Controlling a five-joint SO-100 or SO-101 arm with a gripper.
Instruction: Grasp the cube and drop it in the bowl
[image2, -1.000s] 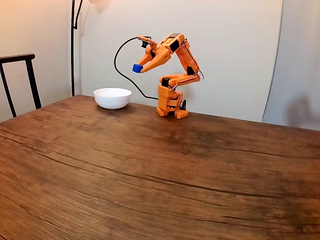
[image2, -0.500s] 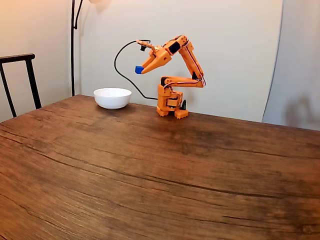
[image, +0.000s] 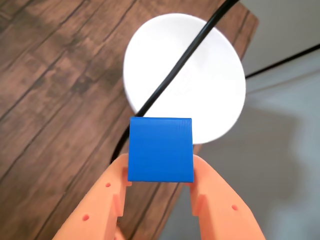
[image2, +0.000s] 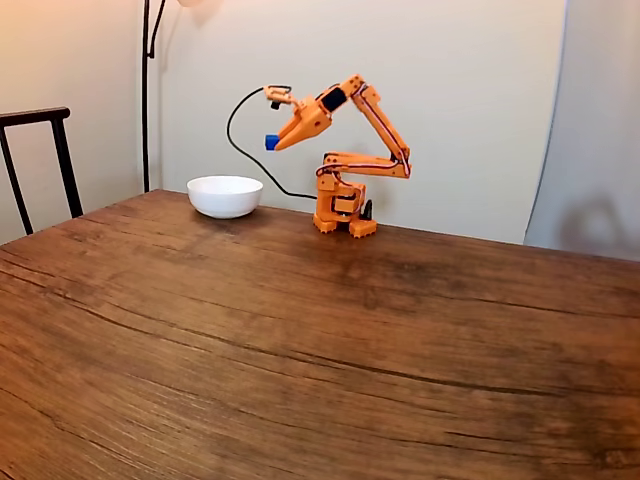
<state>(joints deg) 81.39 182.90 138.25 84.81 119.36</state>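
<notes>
The bright-blue cube (image: 160, 149) is pinched between my two orange fingers (image: 107, 200) in the wrist view, held high in the air. My gripper (image2: 274, 142) is shut on the cube (image2: 271, 142) in the fixed view, raised above the table just right of the bowl. The glossy white bowl (image: 210, 75) lies below and beyond the cube in the wrist view, near the table's far edge. In the fixed view the bowl (image2: 225, 195) stands on the table at the back left, beside the arm's base.
A black cable (image: 185, 60) (image2: 240, 150) crosses over the bowl in the wrist view and loops behind the arm. The arm's base (image2: 340, 210) stands at the back of the wooden table (image2: 300, 340). A dark chair (image2: 40, 160) stands at the left.
The arm has swung left, carrying the cube closer to the spot above the bowl. The grip has stayed shut on the cube.
</notes>
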